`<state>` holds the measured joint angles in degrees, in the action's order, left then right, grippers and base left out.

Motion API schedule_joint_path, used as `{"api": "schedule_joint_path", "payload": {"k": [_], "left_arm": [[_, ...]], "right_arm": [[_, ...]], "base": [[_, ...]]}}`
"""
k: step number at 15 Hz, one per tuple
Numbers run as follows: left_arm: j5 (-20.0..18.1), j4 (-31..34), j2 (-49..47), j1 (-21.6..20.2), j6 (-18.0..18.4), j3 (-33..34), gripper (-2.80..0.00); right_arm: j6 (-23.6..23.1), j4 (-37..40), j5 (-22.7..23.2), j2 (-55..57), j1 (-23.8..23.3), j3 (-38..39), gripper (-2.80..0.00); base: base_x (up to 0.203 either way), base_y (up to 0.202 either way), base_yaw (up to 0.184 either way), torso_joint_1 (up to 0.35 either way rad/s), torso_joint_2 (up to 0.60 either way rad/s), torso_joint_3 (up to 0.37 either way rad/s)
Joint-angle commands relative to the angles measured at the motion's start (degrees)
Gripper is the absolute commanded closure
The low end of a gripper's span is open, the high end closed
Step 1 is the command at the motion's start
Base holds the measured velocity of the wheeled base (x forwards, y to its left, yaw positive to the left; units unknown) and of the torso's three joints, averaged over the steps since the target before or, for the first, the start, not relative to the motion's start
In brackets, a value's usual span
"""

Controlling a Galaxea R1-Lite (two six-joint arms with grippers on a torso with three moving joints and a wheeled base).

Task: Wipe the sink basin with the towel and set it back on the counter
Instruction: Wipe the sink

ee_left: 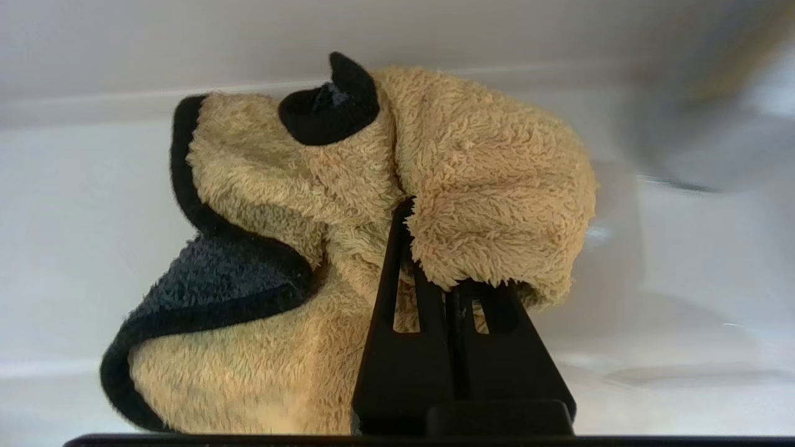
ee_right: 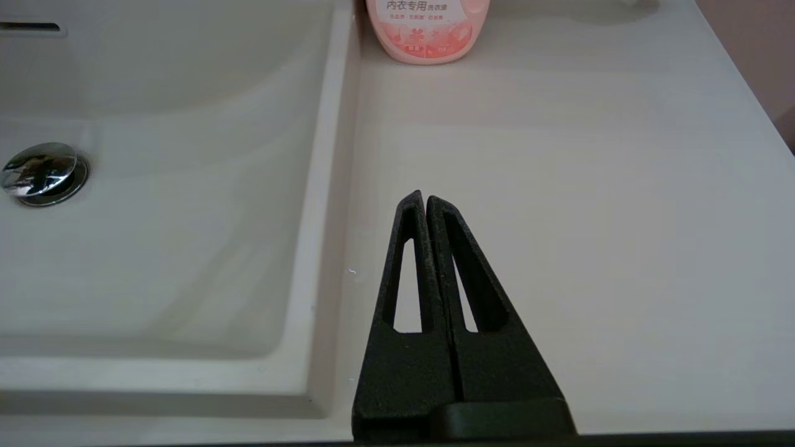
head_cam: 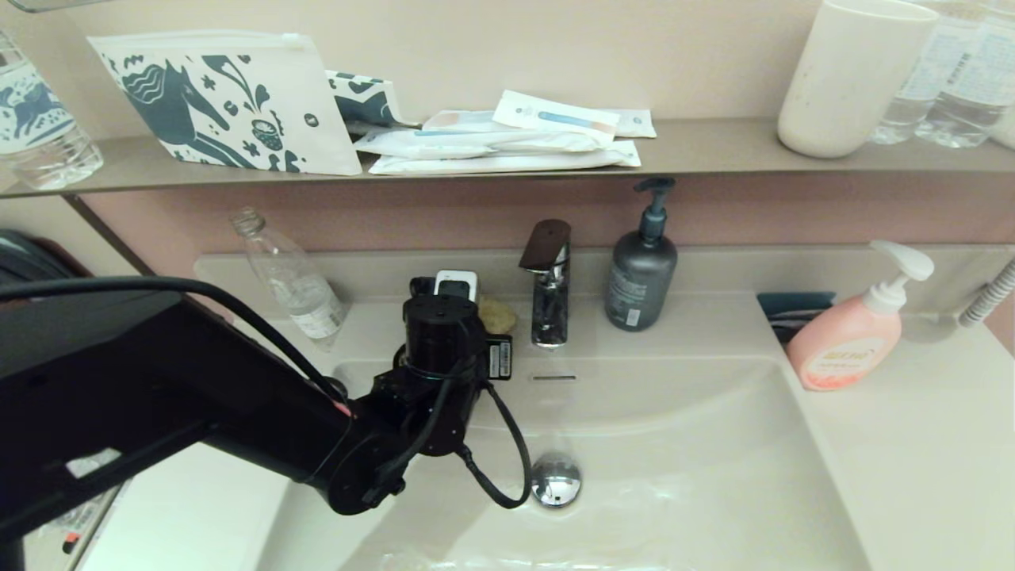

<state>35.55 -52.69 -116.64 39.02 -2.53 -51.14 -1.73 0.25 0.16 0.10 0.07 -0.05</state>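
The mustard-yellow towel (ee_left: 484, 186) with black edging is bunched up, and my left gripper (ee_left: 444, 261) is shut on it. In the head view the left arm reaches across the sink basin (head_cam: 674, 476) to its back rim. Only a bit of the towel (head_cam: 497, 316) shows there, on the counter strip just left of the tap. The chrome drain plug (head_cam: 556, 480) and slot overflow (head_cam: 553, 377) are uncovered. My right gripper (ee_right: 425, 200) is shut with nothing in it. It hovers over the counter (ee_right: 590, 186) right of the sink basin (ee_right: 155, 217), out of the head view.
The chrome tap (head_cam: 549, 293) and a dark grey pump bottle (head_cam: 641, 270) stand behind the basin. A clear plastic bottle (head_cam: 289, 281) stands at the back left and a pink pump bottle (head_cam: 852, 333) on the right counter. The grey-brown shelf (head_cam: 714, 151) above holds pouches and a cup (head_cam: 852, 75).
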Motion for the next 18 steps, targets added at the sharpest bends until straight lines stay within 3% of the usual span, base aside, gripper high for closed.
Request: {"api": "schedule_joint_path", "payload": {"k": [1, 7, 11, 18], "left_arm": [[1.2, 1.8, -0.5, 2.9, -0.9, -3.1, 0.0], [3.6, 5.3, 1.8, 5.3, -1.7, -6.0, 0.0], [3.5, 6.5, 4.1, 4.5, -3.2, -1.6, 0.0], [-1.4, 6.1, 14.2, -5.2, -4.3, 15.2, 0.0]], "right_arm": [[0.0, 0.0, 0.0, 0.0, 0.0, 0.0, 0.0], [0.0, 0.0, 0.0, 0.0, 0.0, 0.0, 0.0], [-0.1, 0.0, 0.0, 0.0, 0.0, 0.0, 0.0], [0.0, 0.0, 0.0, 0.0, 0.0, 0.0, 0.0]], "base": [[0.0, 0.0, 0.0, 0.0, 0.0, 0.0], [0.0, 0.0, 0.0, 0.0, 0.0, 0.0], [0.0, 0.0, 0.0, 0.0, 0.0, 0.0], [0.0, 0.0, 0.0, 0.0, 0.0, 0.0]]}}
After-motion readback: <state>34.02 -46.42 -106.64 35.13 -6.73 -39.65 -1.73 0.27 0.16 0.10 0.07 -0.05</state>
